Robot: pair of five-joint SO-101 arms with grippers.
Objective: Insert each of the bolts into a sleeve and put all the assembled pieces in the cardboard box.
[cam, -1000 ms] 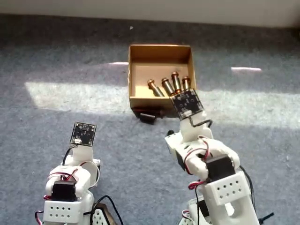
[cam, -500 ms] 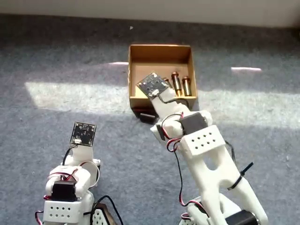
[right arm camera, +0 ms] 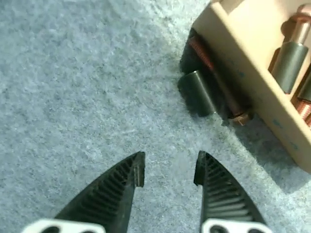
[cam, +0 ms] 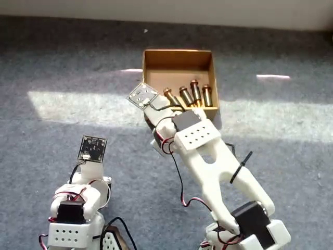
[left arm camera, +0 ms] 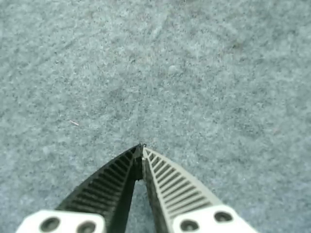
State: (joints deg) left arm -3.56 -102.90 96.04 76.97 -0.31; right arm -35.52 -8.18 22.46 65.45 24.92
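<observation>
Grey carpet (left arm camera: 146, 73) covers the work surface; I note my left gripper (left arm camera: 142, 148) clenched, tips together, above it. My right gripper (right arm camera: 167, 168) stands released near a loose sleeve (right arm camera: 197, 93) and bolt (right arm camera: 203, 57) lying against the cardboard box (cam: 177, 51) outer wall. Four assembled pieces (cam: 186, 96) lie inside the box.

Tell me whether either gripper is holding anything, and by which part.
Nothing is held. The left gripper is shut and empty; the right gripper is open, short of the loose sleeve and bolt.
</observation>
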